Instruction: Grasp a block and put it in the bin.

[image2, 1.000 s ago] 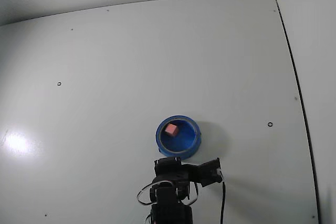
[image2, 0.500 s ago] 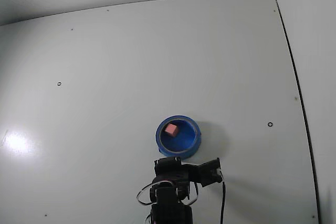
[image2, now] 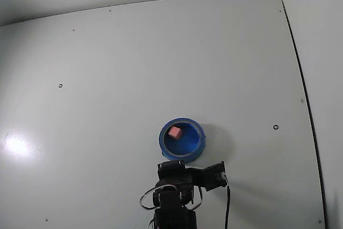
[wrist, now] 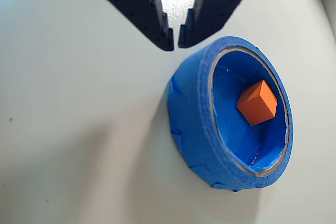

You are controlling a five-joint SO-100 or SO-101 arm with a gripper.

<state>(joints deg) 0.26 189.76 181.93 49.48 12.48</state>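
The block [wrist: 256, 102] is a small cube that looks orange in the wrist view and pink [image2: 174, 132] in the fixed view. It lies inside the bin [wrist: 194, 103], a round blue ring with a thick rim [image2: 161, 140], resting toward the wall. My gripper [wrist: 175, 44] hangs at the top of the wrist view, just outside the bin's rim and apart from the block. Its two dark fingers [wrist: 152, 14] are almost together, with nothing between them. In the fixed view the arm [image2: 177, 186] sits folded just below the bin.
The white table [image2: 134, 68] stretches wide around the bin, with a few small dark screw holes [image2: 275, 127]. A dark seam [image2: 303, 89] marks the table's right edge. A cable [image2: 228, 207] trails beside the arm's base.
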